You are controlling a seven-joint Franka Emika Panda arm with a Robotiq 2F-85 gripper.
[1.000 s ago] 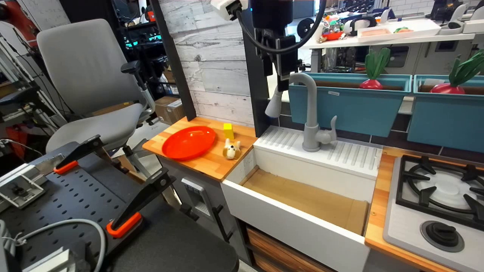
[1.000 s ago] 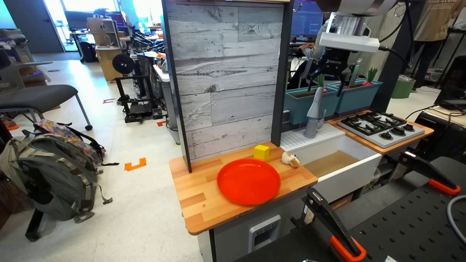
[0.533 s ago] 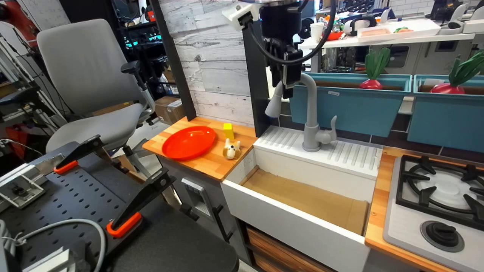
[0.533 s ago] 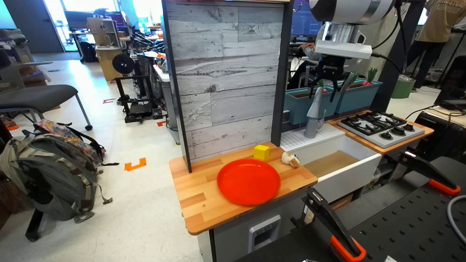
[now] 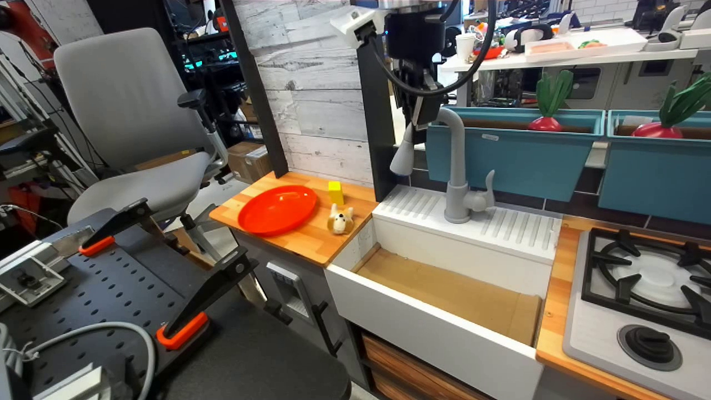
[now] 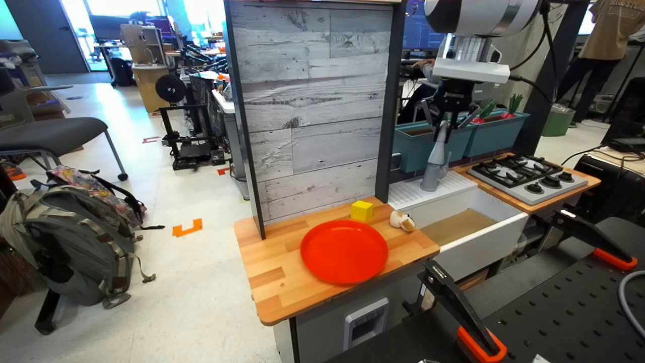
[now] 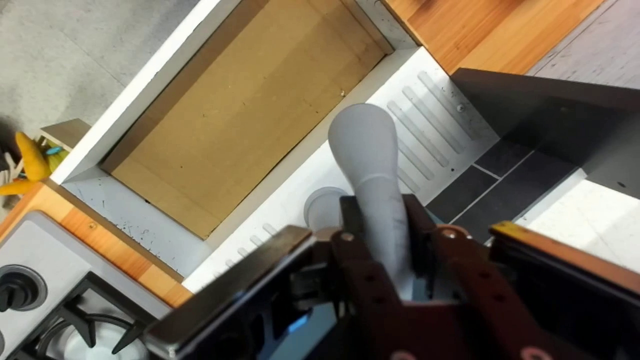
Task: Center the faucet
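Grasping one faucet [image 5: 457, 158] with one gripper [image 7: 381, 202], by two fingers [image 7: 351, 215] against opposite sides of the spout. Upright at the faucet's base, on the ribbed ledge [image 5: 519, 226] along the back edge of one sink [image 5: 433, 336]; turned sideways at the spout, toward one dark post [image 5: 377, 111]. Backed by two planters [image 5: 508, 161]. With open room over the basin [image 5: 450, 291], out to the front edge. Flanked past one side edge by one plate [image 5: 278, 210], one block [image 5: 335, 193] and one toy dog [image 5: 340, 221], past the other by one stove [image 5: 655, 272].

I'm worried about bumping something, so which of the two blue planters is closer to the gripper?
The blue planter directly behind the faucet, whose spout the gripper straddles; the other planter is farther along, behind the stove.
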